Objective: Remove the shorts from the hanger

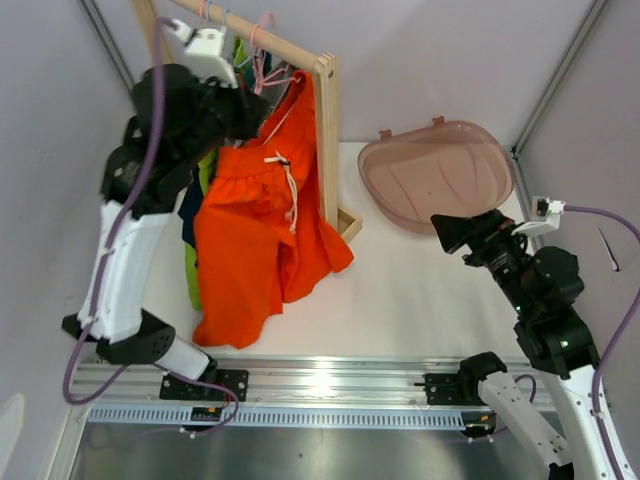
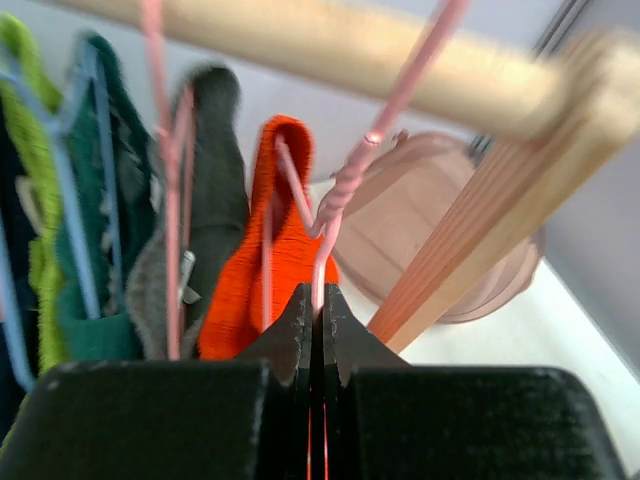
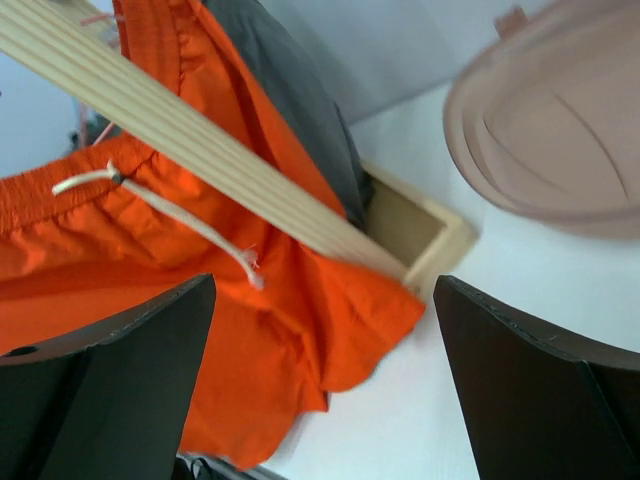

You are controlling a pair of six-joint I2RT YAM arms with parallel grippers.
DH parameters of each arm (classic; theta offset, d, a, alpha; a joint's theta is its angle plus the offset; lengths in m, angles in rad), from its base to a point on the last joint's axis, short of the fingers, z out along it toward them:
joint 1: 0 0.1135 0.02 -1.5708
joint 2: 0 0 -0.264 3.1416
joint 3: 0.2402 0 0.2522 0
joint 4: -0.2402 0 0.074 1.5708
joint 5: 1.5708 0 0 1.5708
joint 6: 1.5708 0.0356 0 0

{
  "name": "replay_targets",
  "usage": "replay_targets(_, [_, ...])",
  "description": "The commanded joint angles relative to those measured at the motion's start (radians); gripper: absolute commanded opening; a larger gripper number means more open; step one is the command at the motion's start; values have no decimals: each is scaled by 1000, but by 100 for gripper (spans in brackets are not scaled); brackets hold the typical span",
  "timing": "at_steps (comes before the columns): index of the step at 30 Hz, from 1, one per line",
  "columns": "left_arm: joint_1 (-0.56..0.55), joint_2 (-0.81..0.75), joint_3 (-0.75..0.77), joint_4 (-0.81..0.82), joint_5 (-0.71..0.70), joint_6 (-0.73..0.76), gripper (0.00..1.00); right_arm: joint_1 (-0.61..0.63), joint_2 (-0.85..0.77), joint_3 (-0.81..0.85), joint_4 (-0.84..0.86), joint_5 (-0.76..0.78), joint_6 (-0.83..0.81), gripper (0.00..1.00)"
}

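The orange shorts (image 1: 255, 235) hang from a pink wire hanger (image 2: 345, 180) on the wooden rack rail (image 2: 330, 50) and hang down clear of the table. Behind them hang grey shorts (image 2: 205, 200), teal shorts (image 2: 95, 190), lime green shorts (image 2: 30, 200) and a dark navy pair (image 1: 190, 205). My left gripper (image 2: 316, 300) is up at the rail, shut on the pink hanger's wire below its hook. My right gripper (image 3: 320, 380) is open and empty above the table, right of the orange shorts (image 3: 200, 320), apart from them.
The wooden rack's upright post (image 1: 327, 140) and base foot (image 1: 350, 222) stand by the orange shorts. A brown translucent plastic tub (image 1: 437, 175) lies at the back right. Grey walls close in the left and right sides.
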Motion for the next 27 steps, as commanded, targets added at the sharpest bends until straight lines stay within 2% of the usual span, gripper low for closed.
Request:
replay_targets(1, [-5,-163,83,43,-11,-24,0,5,0,98,-31,-51,-93,99])
replay_targets(3, [-5,-178,89,14,-6,-34,0,3,10,156,-27,-94,-102,99])
replay_targets(8, [-5,-250,26,-18,52,-81,0,8,141,302,10,-362,-97,99])
replay_targets(11, [-5,-269,23,-15,59,-85,0,55,254,397,4,-418,-116,99])
replay_targets(12, [-5,-270,31,-17,59,-90,0,87,288,469,-17,-391,-139,100])
replay_targets(13, [-5,-272,40,-17,62,-94,0,128,359,512,-78,-290,-163,99])
replay_targets(15, [-5,-278,43,7,101,-105,0,327,436,596,-126,-141,-260,100])
replay_targets(16, [-5,-277,43,17,106,-114,0,409,481,695,-176,48,-292,99])
replay_targets(17, [-5,-261,41,26,108,-119,0,493,583,751,-200,156,-323,100])
replay_targets(18, [-5,-252,38,29,88,-133,0,644,642,815,-226,236,-378,99])
replay_targets(19, [-5,-243,35,31,66,-143,0,708,705,956,-281,383,-393,99])
replay_targets(20, [-5,-238,22,49,15,-156,0,757,813,1018,-299,434,-401,99])
replay_targets(21, [-5,-246,-18,72,-66,-166,0,828,860,1072,-310,462,-407,99])
replay_targets(23, [-5,-270,-115,168,-144,-192,0,892,937,1182,-318,542,-409,99])
replay_targets(24, [-5,-302,-223,204,-209,-208,0,957,996,1210,-314,579,-410,99])
replay_targets(27, [-5,-329,-325,306,-279,-229,0,1046,1091,1300,-295,642,-409,99])
